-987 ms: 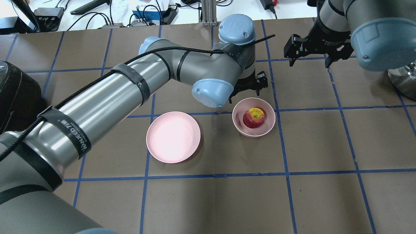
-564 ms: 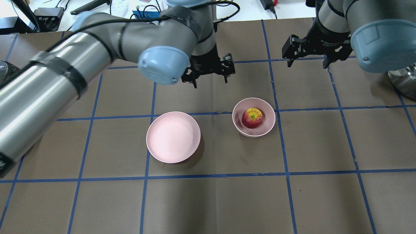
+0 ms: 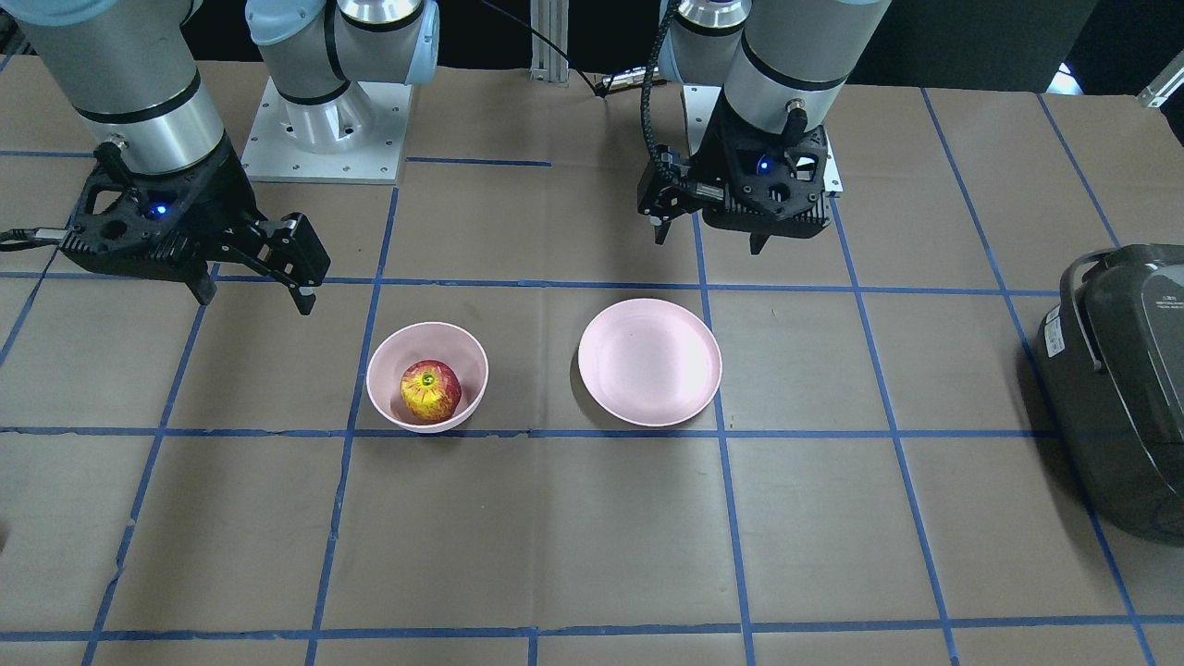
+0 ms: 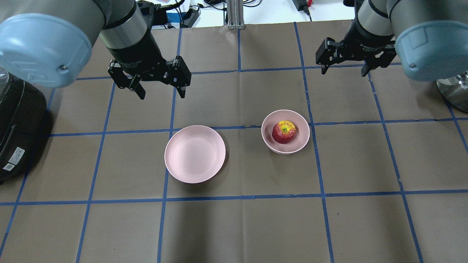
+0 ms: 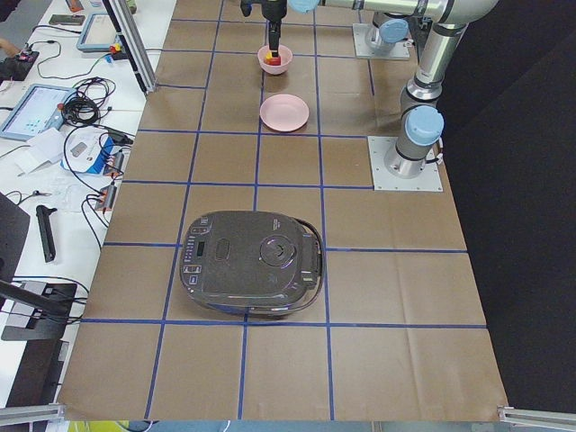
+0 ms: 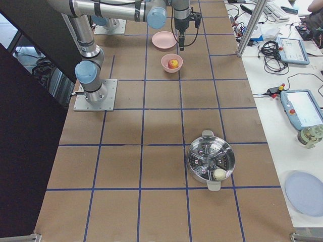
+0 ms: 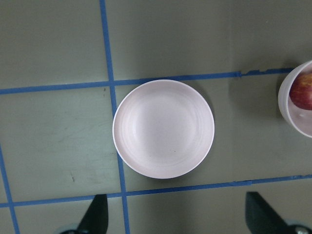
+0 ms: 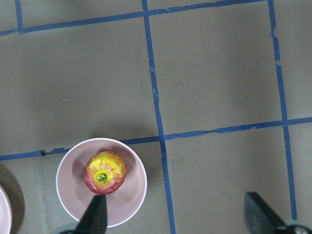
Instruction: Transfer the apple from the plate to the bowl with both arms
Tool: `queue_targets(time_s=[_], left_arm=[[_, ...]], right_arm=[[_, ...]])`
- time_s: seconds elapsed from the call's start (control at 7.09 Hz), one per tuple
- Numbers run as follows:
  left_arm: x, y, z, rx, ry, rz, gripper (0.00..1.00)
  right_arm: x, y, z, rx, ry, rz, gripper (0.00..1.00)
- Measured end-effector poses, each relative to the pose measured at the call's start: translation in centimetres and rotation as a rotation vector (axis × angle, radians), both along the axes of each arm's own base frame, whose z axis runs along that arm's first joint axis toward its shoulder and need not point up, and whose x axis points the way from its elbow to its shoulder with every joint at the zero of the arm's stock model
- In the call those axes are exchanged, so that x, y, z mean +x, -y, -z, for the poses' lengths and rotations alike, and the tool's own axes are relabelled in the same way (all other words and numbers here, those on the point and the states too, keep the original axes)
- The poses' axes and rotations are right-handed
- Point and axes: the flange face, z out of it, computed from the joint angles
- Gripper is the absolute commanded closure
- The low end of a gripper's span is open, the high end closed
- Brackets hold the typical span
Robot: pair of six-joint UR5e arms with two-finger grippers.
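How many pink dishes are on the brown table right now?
2. The plate lies empty toward the robot's left. The deeper bowl sits to its right, apart from it, holding the apple. No other pink dish shows in any view, and nothing seems to hide one.

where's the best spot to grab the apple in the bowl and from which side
Grip the apple across its widest middle, coming straight down from above. It sits stem dimple up, low inside the bowl, whose wall rings it, so only the top is open, and the room at its sides looks tight.
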Motion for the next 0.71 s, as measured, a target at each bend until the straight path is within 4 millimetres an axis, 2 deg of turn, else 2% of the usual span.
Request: queue_targets(time_s=[0.28,0.71], left_arm=[[1.5,-0.7,0.5,0.006,0.02,-0.018,0.0],[1.7,-0.7,0.6,0.008,0.021,-0.019,0.0]], right_arm=[[0.1,0.0,0.0,0.0,0.009,-0.002,0.0],[1.4,-0.5,-0.4,-0.012,0.01,-0.023,0.0]])
